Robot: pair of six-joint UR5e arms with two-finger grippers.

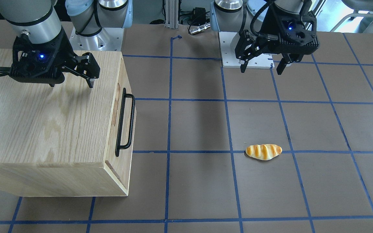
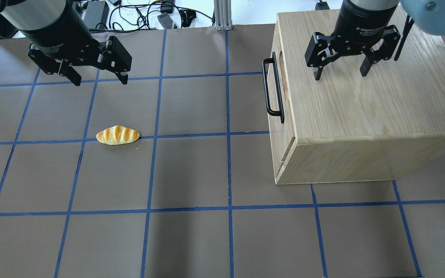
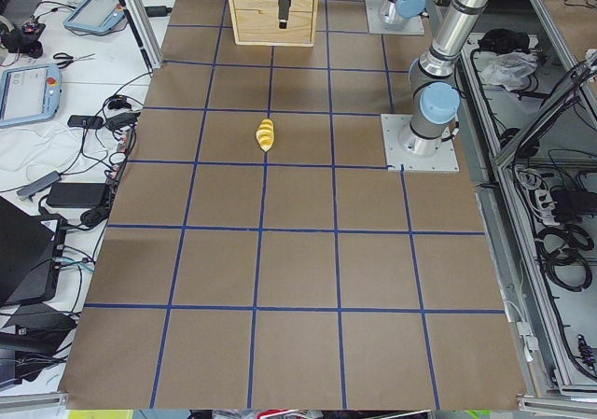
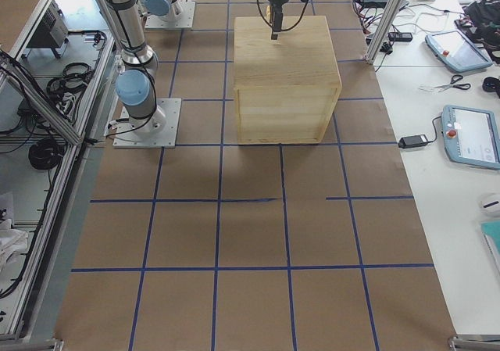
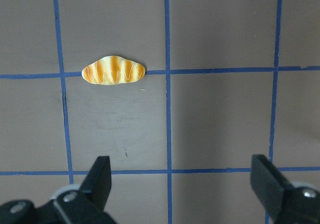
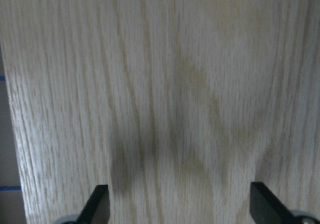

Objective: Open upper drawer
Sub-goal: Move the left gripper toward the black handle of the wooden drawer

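This is a robotics lab. Two industrial robot arms (image 3: pixel 437 111) stand bolted on metal plates (image 3: pixel 438 160) on a large table (image 3: pixel 298 270), which has a brown cover marked with a grid of blue tape (image 3: pixel 298 231). Around it lie control tablets (image 4: pixel 471 136), scissors (image 4: pixel 447 87), a power brick (image 3: pixel 70 193) and bundles of cables (image 3: pixel 560 204), beside aluminium posts (image 4: pixel 388 15).

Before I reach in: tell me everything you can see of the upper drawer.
The upper drawer is a shallow pale-wood drawer at the top of the wooden cabinet, and it faces the table's middle. Its front carries a long black bar handle, fixed at both ends, and an oval finger notch in the top edge. It looks fully closed, flush with the cabinet front. Nothing touches it: the right gripper hangs above the cabinet top, jaws open.
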